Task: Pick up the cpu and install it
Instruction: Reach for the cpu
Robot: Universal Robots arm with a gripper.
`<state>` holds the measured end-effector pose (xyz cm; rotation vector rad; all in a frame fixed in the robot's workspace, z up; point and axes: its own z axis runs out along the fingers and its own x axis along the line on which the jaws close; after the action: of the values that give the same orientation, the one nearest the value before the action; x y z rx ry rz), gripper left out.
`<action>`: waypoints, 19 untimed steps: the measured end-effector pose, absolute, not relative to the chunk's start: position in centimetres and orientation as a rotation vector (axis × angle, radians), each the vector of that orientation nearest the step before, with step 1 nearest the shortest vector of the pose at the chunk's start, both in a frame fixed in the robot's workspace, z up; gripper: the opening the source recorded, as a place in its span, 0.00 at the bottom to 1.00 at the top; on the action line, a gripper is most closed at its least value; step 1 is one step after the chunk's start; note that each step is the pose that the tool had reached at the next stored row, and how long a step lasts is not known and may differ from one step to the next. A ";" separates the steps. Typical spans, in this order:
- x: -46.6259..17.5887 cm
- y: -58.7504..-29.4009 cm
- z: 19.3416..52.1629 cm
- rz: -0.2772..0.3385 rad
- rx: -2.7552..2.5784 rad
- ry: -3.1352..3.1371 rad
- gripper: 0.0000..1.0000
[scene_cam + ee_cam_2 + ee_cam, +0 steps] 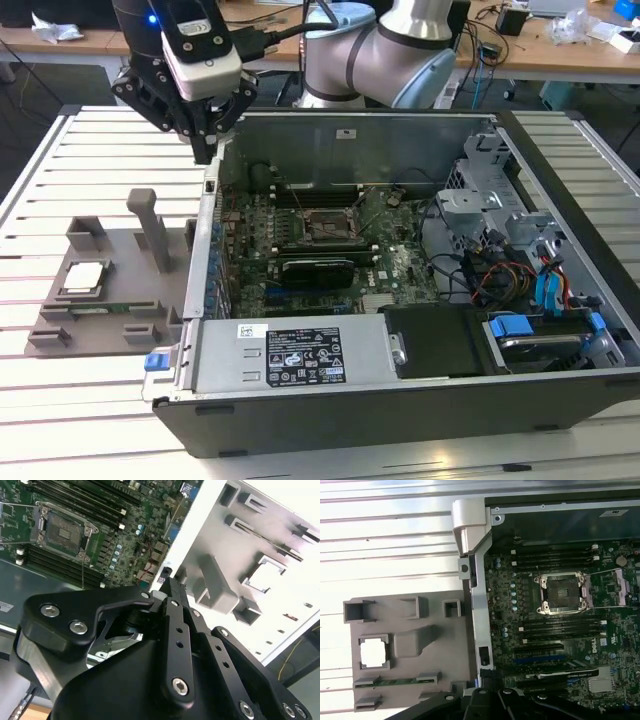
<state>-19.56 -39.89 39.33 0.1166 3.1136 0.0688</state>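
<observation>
The open computer case (350, 122) stood just beside my pincer (205, 150), its jaws together and empty. Below it, well apart, the chip (85, 277) lay in the grey tray (125, 250). I judged it light, stiff and fragile, best gripped by opposite edges.

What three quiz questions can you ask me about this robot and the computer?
1. True or false: the cpu lies in the grey holder, outside the computer case.
2. The cpu socket is: A) empty, B) holding a chip, C) covered by a fan.
3. What is the gripper carrying?
Key: 1 true; 2 A; 3 nothing.
</observation>
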 end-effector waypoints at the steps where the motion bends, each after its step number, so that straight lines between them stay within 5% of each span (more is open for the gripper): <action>1: -19.9 -39.9 39.3 0.069 0.117 3.114 0.11; 19: -23.6 -39.9 39.3 0.069 0.117 3.114 0.11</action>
<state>-23.64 -39.88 39.32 0.1167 3.1136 0.0689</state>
